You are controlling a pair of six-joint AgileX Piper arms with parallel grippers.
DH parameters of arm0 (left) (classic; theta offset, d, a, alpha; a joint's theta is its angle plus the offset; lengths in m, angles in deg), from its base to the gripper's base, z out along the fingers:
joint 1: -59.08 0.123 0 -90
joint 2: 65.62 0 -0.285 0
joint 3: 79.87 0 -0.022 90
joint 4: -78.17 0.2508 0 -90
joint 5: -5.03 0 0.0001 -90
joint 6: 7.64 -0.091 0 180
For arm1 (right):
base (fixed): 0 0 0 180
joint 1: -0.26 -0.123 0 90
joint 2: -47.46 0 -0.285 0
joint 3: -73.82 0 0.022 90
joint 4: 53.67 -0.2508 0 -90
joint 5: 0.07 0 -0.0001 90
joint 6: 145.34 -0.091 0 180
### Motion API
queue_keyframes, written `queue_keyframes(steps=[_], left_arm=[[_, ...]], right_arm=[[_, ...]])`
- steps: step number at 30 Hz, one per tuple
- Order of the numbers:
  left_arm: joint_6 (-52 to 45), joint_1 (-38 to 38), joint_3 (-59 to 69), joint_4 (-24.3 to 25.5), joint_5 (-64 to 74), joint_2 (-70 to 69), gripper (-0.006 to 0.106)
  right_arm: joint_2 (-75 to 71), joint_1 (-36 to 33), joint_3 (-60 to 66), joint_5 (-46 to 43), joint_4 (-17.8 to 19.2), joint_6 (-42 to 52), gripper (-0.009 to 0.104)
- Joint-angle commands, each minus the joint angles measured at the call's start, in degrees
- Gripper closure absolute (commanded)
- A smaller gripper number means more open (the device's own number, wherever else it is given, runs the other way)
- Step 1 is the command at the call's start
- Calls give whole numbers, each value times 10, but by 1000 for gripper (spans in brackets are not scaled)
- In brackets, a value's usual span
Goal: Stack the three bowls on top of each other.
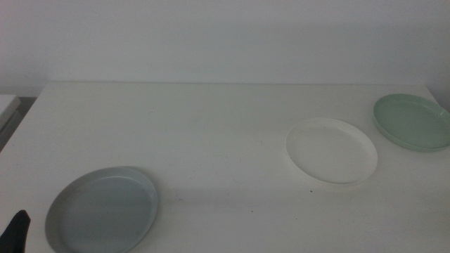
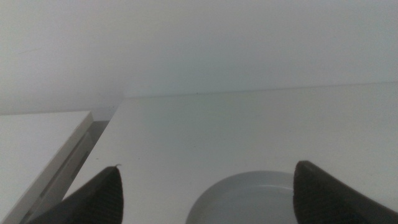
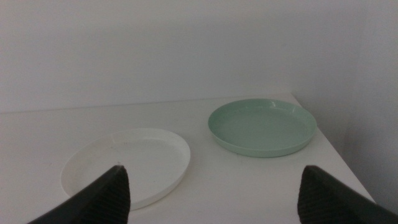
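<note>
The three bowls lie apart on the white counter (image 1: 211,133), none stacked yet. The grey-blue bowl (image 1: 104,211) sits near the front left corner. The white bowl (image 1: 331,150) lies toward the right side, and the mint green bowl (image 1: 413,121) is just beyond it, close to the right edge near the far right corner; the two are near each other but not touching.

The left hand (image 2: 208,193) hovers at the front left, jaws spread wide, with the grey-blue bowl's far rim showing between them. The right hand (image 3: 214,190) hangs over the front right, jaws likewise spread, facing the white bowl and the green one behind it.

The first pick-up seems to be the step in hand. These dishes are shallow with low rims, so a hand would likely do best pinching one rim edge, one jaw inside and one outside, then lifting level and lowering it centred over its neighbour.

No brand, label or writing is readable anywhere.
</note>
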Motion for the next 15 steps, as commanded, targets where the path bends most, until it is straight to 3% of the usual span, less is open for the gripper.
queue_keyframes(steps=[1, 6, 10, 15], left_arm=[[1, -1, 0, 0, -8, -3, 7], [1, -1, 0, 0, -8, -3, 7], [1, -1, 0, 0, -8, -3, 7], [1, -1, 0, 0, -8, -3, 7]], right_arm=[[-2, -1, 2, -12, 4, 0, 2], [-2, -1, 2, -14, -14, -27, 2], [88, -1, -59, 16, -14, -51, 2], [245, -1, -230, 186, -15, -51, 2]])
